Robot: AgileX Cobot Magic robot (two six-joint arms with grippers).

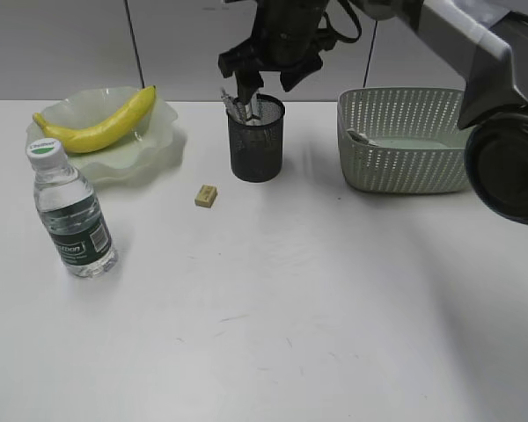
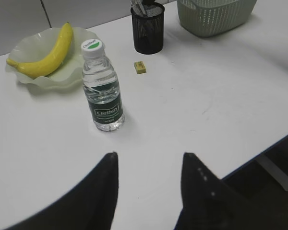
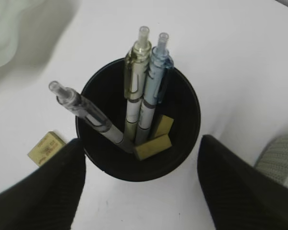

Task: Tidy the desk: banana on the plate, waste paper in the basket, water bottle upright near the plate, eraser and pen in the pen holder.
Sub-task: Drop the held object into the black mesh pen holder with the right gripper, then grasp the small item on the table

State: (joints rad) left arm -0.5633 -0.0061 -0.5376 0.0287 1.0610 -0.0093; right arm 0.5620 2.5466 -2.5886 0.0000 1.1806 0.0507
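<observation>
**Right gripper open over the pen cup, one eraser left on the desk**

Right gripper poised directly above the black wire-mesh cylindrical pen holder, jaws spread wide to either side of the cup's rim, nothing between them. Straight below, inside the cup: three clear-barrelled pens standing tilted, and two small tan erasers at the bottom. Just outside the cup, below-left of the jaws in the wrist view, a third small tan rectangular eraser flat on the plain white desk, close to the cup's base but not touching; long axis roughly slanted across the view.

Further out, beyond the cup on the left: pale green translucent ruffled plate with the yellow curved banana lying in it. On the opposite side: sage-green perforated rectangular basket with something pale inside, probably the waste paper, too unclear to confirm.

Left gripper drawn back near the desk's front edge, jaws apart and empty. Ahead of it, the clear plastic water bottle with white cap and dark green label, upright near the plate.

Judgement: loose eraser likely the last item; right gripper much the nearer, needing only a short shift sideways and down.
</observation>
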